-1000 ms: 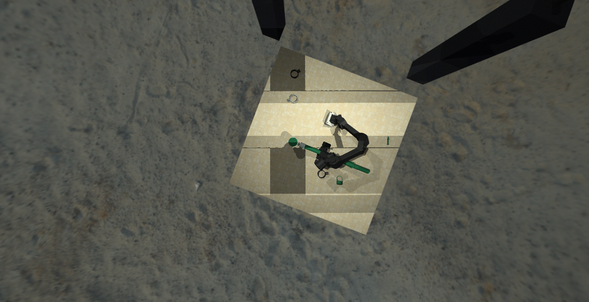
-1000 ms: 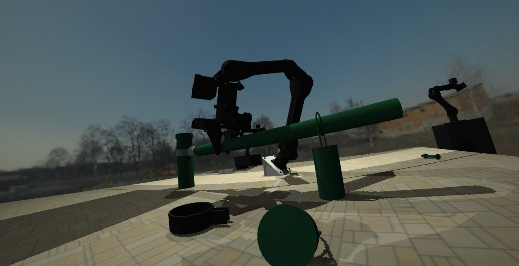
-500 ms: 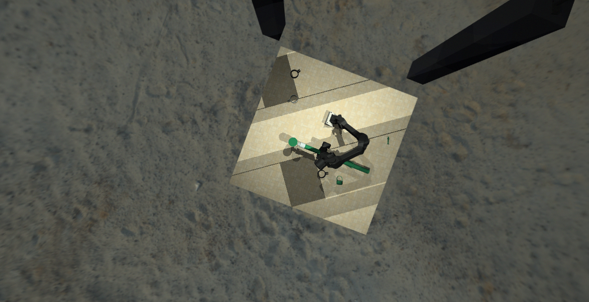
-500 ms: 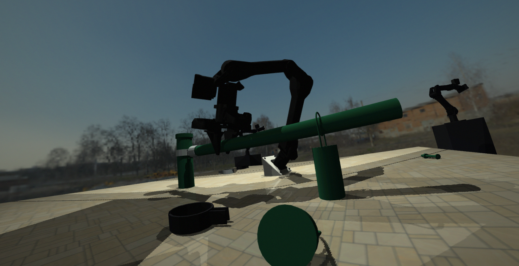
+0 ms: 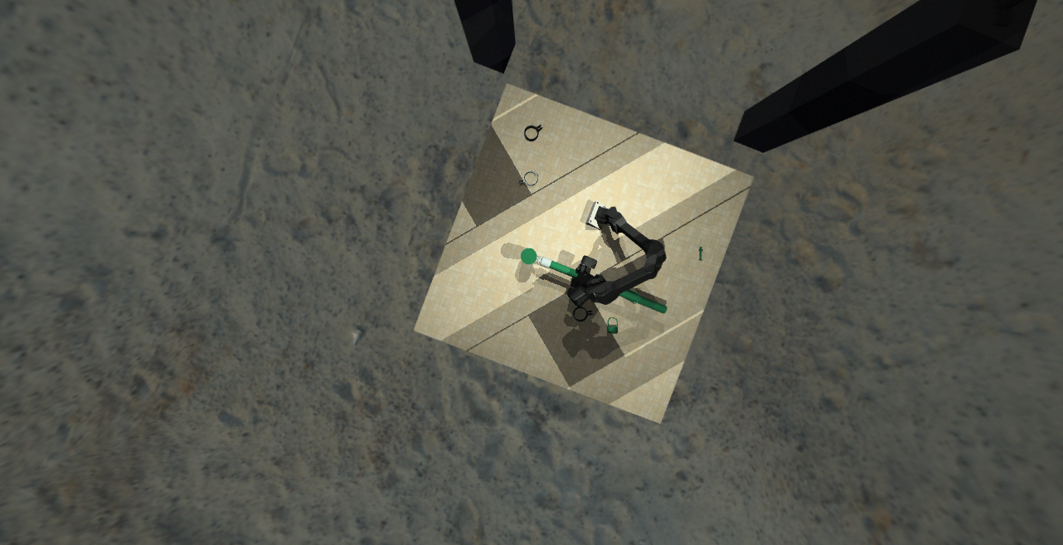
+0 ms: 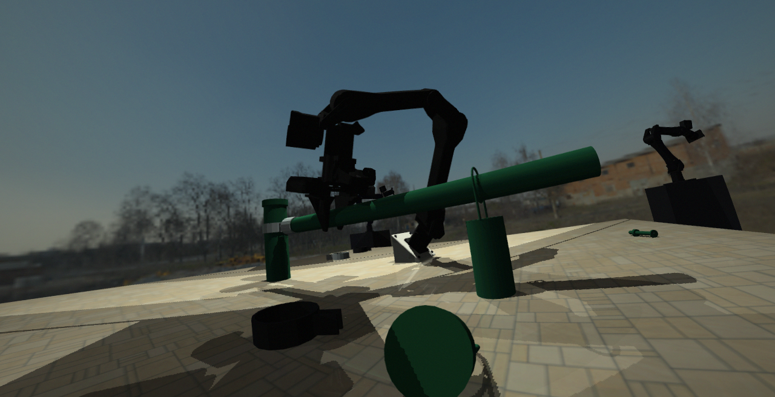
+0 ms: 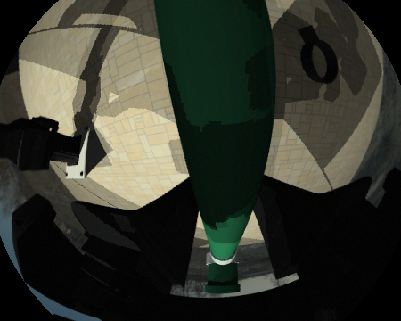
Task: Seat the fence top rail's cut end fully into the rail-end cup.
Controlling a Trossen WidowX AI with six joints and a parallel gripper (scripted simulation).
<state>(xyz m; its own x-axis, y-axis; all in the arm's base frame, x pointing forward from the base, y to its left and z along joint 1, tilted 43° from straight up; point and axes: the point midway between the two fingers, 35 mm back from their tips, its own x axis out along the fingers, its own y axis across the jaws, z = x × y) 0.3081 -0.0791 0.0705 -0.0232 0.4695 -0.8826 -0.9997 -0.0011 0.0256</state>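
The green top rail (image 5: 646, 301) (image 6: 531, 173) (image 7: 218, 89) slopes down to the silver rail-end cup (image 5: 546, 262) (image 6: 286, 224) (image 7: 223, 261). Its cut end is at the cup's mouth; how deep it sits inside cannot be told. The silver brace band (image 6: 269, 227) is around the big green post (image 6: 277, 264), a little below the post cap (image 5: 528, 255) (image 6: 275, 203). My gripper (image 6: 332, 221) (image 7: 222, 176) is shut on the rail near the cup end, fingers astride it. The rail passes through the wire loop (image 6: 480, 200) above the short green post (image 6: 490, 262).
A black band (image 6: 284, 327) (image 7: 305, 60) and a spare green cap (image 5: 612, 326) (image 6: 428, 351) lie in front of the rail. A silver band (image 6: 339, 256) lies beyond the arm. A small green part (image 5: 700, 252) (image 6: 643, 232) lies off to the right.
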